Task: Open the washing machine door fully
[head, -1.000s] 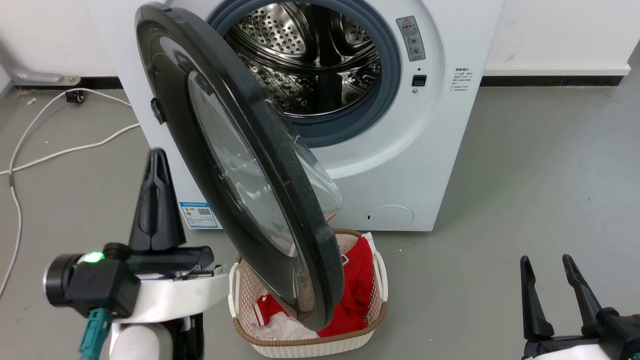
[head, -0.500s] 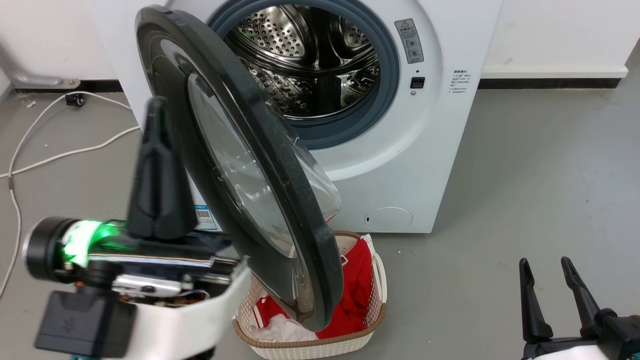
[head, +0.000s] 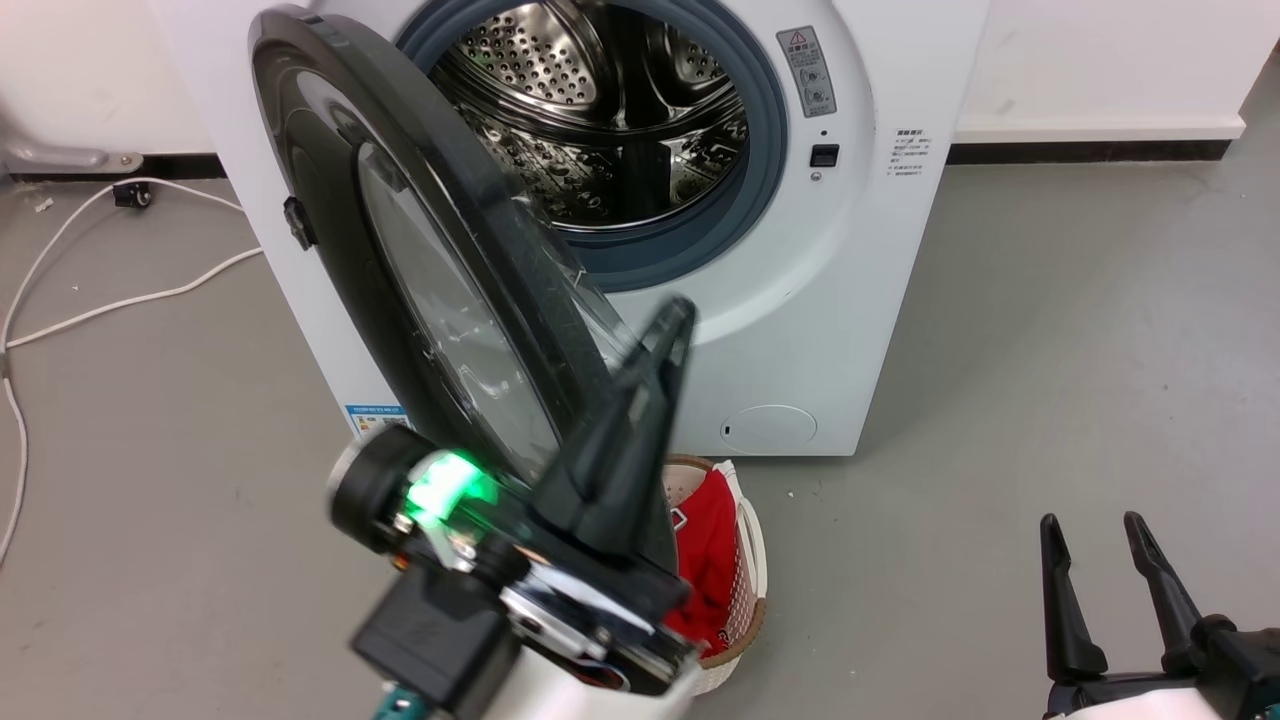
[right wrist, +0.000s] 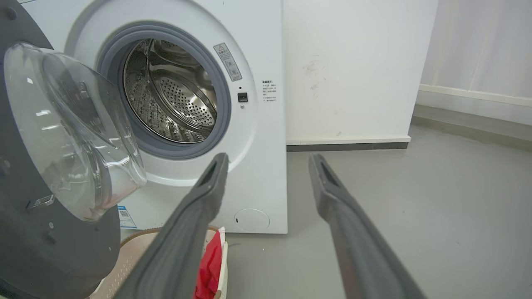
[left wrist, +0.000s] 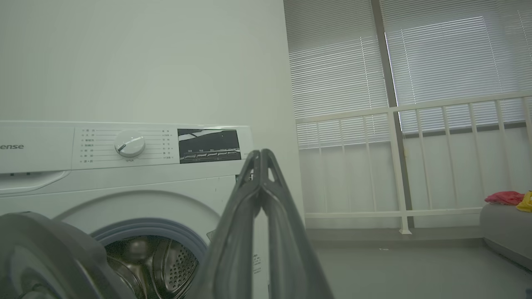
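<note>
The washing machine door [head: 330, 200], glossy black with a clear domed glass bowl [right wrist: 70, 133], stands about half open, hinged at the washer's left. Behind it the steel drum [head: 600, 120] shows. My left gripper [head: 682, 310] is shut with nothing in it. Its fingers slant up and to the right, in front of the door's free lower edge; I cannot tell whether they touch it. In the left wrist view the shut left gripper [left wrist: 261, 154] rises just right of the door [left wrist: 33, 249]. My right gripper [head: 1090, 525] rests open at the lower right, well clear of the washer; its open fingers [right wrist: 208, 195] face the machine.
A woven laundry basket [head: 745, 560] with red clothing sits on the floor under the door's free edge. A white cable [head: 100, 300] trails over the floor at the left. A round white service flap [head: 768, 428] sits low on the washer. A white railing [left wrist: 395, 166] stands to the right.
My left arm has swung from the left of the door across its front to its free edge, fingers now tilted right. The camera shifted slightly. Door and right gripper look unchanged.
</note>
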